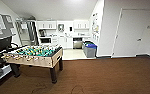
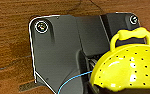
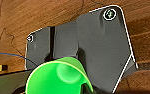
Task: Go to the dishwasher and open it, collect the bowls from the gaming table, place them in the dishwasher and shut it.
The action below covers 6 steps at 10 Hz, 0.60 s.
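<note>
On the left of the head view there's a foosball table (image 1: 33, 56), green field and rods across it, pale wood sides, dark legs. Its long axis runs from the left edge toward the frame's middle. Further left sits a dark monitor (image 1: 3, 43) on a cluttered desk.

Past that, in the upper middle, the kitchenette: white cabinets (image 1: 63, 25) above, and the dishwasher (image 1: 77, 43) tucked under the counter, steel front facing straight at the camera, door shut. A grey bin with a blue lid (image 1: 90, 50) stands just right of it on the pale tile.

Right side is a plain white wall with a white door (image 1: 133, 32). Brown wood-grain floor (image 1: 103, 75) stretches wide open from the table's right end to the right edge.

Left wrist view: a glossy yellow bowl (image 2: 126, 68) with small holes and a loop handle, dome side to the camera, at lower right, over my dark grey base. Can't tell if that gripper is clamping it.

Right wrist view: a bright green bowl (image 3: 58, 77), smooth plastic, open mouth facing us, at bottom centre. Fingers unreadable there too.
</note>
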Motion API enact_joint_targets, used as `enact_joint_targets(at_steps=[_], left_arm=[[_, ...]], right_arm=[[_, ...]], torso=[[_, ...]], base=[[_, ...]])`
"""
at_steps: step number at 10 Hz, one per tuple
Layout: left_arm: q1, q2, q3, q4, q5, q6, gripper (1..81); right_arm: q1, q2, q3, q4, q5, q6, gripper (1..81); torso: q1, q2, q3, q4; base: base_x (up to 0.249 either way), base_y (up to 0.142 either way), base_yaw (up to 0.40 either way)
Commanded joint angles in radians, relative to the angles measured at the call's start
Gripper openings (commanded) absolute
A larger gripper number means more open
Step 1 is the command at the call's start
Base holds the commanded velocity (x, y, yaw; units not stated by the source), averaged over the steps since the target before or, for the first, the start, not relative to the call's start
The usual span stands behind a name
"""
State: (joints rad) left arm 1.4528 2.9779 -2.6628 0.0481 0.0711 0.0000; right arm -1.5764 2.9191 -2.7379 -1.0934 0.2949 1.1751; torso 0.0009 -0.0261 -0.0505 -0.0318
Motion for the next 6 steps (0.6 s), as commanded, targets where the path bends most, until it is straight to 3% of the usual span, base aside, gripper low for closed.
enact_joint_targets(at_steps=[1,6], left_arm=[[-0.053,0.001,0.004,0.001,0.055,0.005,1.0],[-0.053,0.003,0.004,0.001,0.055,0.005,1.0]], right_arm=[[0.043,-0.016,-0.005,-0.006,-0.023,-0.003,1.0],[0.044,-0.016,-0.005,-0.006,-0.023,-0.003,1.0]], torso=[[0.000,0.000,0.000,0.000],[0.000,0.000,0.000,0.000]], base=[[0.116,0.000,0.000],[0.116,-0.024,0.000]])
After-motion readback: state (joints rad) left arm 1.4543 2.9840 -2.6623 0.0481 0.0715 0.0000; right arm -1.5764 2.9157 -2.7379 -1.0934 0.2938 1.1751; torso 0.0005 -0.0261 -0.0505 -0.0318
